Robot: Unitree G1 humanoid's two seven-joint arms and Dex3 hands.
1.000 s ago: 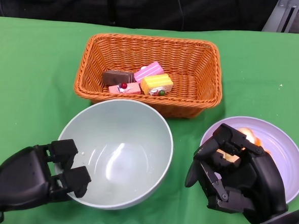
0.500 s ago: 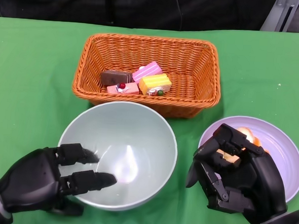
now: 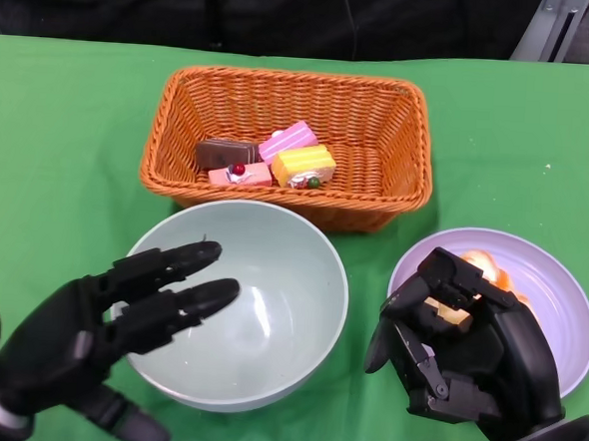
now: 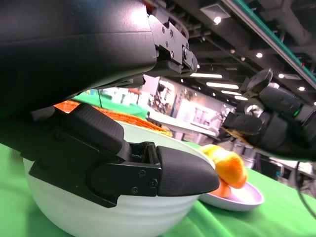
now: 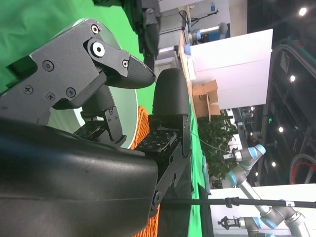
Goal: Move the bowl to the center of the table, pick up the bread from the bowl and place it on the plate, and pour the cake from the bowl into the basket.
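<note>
One pale green bowl upright at table centre, holding nothing. Four cake pieces inside one wicker basket. Bread on one lilac plate. Left hand released, fingers spread over bowl rim. Right hand clenched, grasping nothing, over the plate's near edge.

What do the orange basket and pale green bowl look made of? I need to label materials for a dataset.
The orange woven rectangular basket looks like wicker or plastic rattan, given its visible weave. The pale green round bowl looks like glossy plastic or glazed ceramic, given its smooth surface with soft highlights.
</note>
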